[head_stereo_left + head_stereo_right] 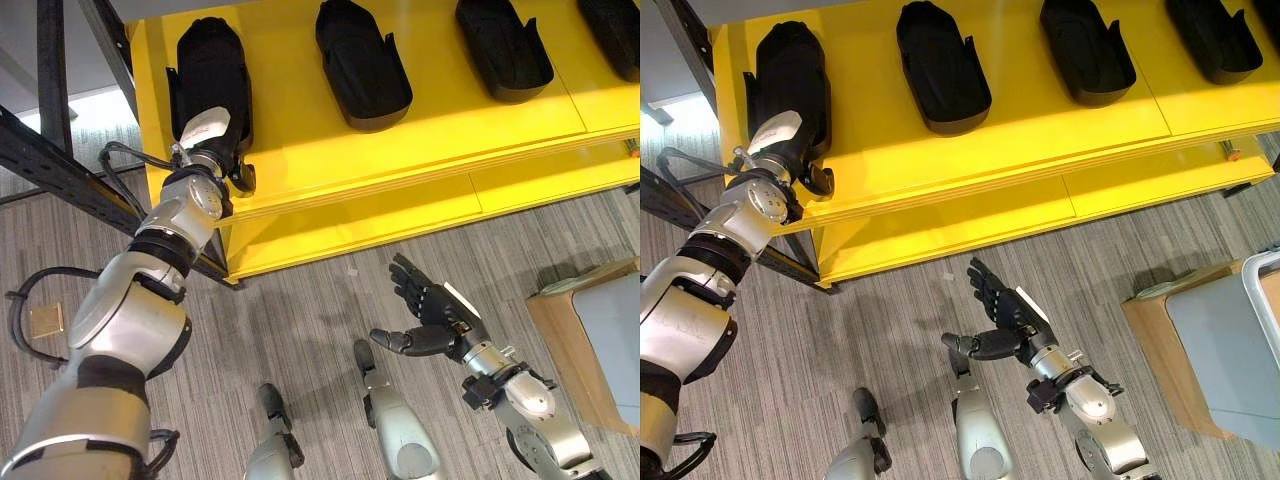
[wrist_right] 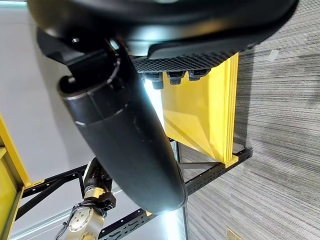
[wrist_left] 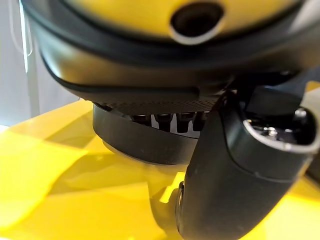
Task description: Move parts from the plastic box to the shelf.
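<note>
Several black moulded parts lie in a row on the yellow shelf (image 1: 400,150). My left hand (image 1: 212,140) is at the near end of the leftmost part (image 1: 210,70). In the left wrist view that part (image 3: 145,142) rests on the shelf, with the fingers laid over it and the thumb (image 3: 240,175) standing off it, so the hand looks open. My right hand (image 1: 435,312) hovers high over the floor in front of the shelf, open, fingers spread, nothing in it. The grey plastic box (image 1: 1230,340) stands at the far right on a wooden stand.
Four more black parts (image 1: 362,65) (image 1: 503,50) (image 1: 612,30) fill the shelf to the right. A black metal rack frame (image 1: 50,160) runs along the shelf's left side. A small tan square (image 1: 45,320) lies on the carpet at left.
</note>
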You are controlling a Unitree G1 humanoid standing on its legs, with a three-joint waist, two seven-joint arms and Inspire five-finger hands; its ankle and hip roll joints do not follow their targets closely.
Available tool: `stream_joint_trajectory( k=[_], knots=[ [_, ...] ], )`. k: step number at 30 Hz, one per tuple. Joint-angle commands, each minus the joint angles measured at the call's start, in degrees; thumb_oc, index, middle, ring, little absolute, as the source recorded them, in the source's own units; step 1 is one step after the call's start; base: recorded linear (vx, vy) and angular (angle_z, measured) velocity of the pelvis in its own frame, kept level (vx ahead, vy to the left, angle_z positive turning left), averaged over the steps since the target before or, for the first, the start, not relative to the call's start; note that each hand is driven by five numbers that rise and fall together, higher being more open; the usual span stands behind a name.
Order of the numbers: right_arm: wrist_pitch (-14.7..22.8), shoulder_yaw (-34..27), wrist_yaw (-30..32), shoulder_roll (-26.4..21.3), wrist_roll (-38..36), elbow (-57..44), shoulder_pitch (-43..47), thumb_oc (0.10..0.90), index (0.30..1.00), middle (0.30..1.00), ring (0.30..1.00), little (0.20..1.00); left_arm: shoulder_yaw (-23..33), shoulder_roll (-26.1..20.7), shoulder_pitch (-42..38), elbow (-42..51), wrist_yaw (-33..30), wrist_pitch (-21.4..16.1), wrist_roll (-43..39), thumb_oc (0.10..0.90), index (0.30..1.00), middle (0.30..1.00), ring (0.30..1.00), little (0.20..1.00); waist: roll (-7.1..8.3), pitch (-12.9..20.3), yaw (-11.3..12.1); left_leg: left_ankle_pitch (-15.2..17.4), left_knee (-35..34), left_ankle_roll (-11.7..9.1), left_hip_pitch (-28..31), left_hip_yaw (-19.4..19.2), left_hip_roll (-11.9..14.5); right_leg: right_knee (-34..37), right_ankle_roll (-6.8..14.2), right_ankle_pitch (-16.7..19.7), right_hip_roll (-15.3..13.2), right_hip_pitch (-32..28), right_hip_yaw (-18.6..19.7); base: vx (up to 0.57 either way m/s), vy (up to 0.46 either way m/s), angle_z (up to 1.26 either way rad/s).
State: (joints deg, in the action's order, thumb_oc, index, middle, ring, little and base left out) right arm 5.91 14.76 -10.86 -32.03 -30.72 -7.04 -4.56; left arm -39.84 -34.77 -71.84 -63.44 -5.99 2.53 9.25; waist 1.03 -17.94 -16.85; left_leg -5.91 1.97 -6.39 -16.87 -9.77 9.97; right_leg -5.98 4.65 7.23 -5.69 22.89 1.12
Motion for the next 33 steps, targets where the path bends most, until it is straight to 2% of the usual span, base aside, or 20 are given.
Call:
stream_joint_trajectory(
  k=[1, 33],
  knots=[
    [4.0, -3.2, -1.5, -1.8, -2.6, -4.4, 0.1, 0.900, 1.000, 1.000, 1.000, 1.000, 4.2, -0.4, -9.2, 0.5, -3.7, -3.2, -1.4, 0.900, 1.000, 1.000, 1.000, 1.000, -0.26, 3.5, -0.4, 7.4, 8.7, -1.0, 0.0, 3.6, 6.0, -7.7, 2.3, -13.0, -3.8, -1.4, 2.2, 0.00, 0.000, 0.00],
    [3.6, -3.4, -1.3, -2.6, -2.3, -3.1, -1.0, 0.900, 1.000, 1.000, 1.000, 1.000, 4.4, -0.2, -9.2, 1.8, -4.4, -3.5, -1.4, 0.900, 1.000, 1.000, 1.000, 1.000, -0.52, 4.2, -0.5, 7.9, 9.8, -1.0, -0.9, 3.5, 5.8, -8.0, 2.2, -12.8, -3.5, -0.8, 2.8, 0.00, 0.000, 0.00]
  ],
)
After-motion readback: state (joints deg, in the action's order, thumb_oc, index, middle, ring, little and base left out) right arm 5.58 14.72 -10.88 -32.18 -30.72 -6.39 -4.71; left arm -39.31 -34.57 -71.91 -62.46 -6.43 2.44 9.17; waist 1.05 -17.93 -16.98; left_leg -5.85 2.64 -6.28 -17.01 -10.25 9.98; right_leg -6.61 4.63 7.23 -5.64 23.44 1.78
